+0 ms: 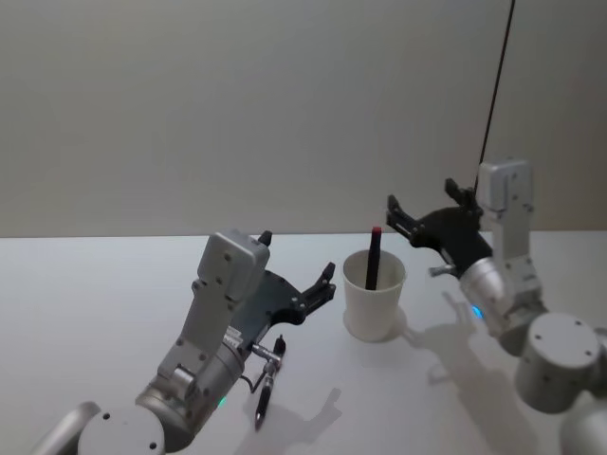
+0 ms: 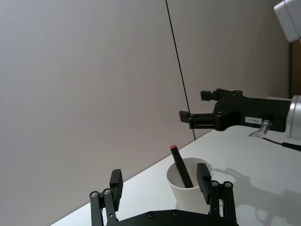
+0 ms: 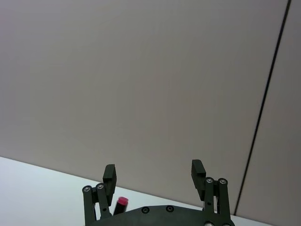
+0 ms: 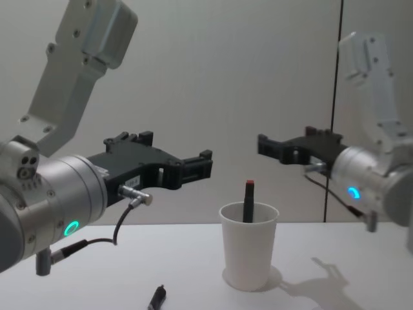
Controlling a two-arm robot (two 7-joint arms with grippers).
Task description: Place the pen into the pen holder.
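Note:
The pen holder [image 1: 374,305] is a white paper cup standing upright at the table's middle. A dark pen with a red end [image 1: 375,258] leans inside it, its top above the rim. A second black pen [image 1: 265,386] lies on the table beside my left arm. My left gripper [image 1: 298,256] hovers left of the cup, open and empty. To the cup's right and higher, my right gripper [image 1: 423,214] is also open and empty. The chest view shows the cup [image 4: 248,252], the pen in it [image 4: 248,201], and both grippers [image 4: 184,156] [image 4: 285,139] above rim height.
The white table [image 1: 85,303] stretches wide to the left and in front of the cup. A plain wall stands behind, with a thin dark vertical seam [image 1: 496,85] at the right.

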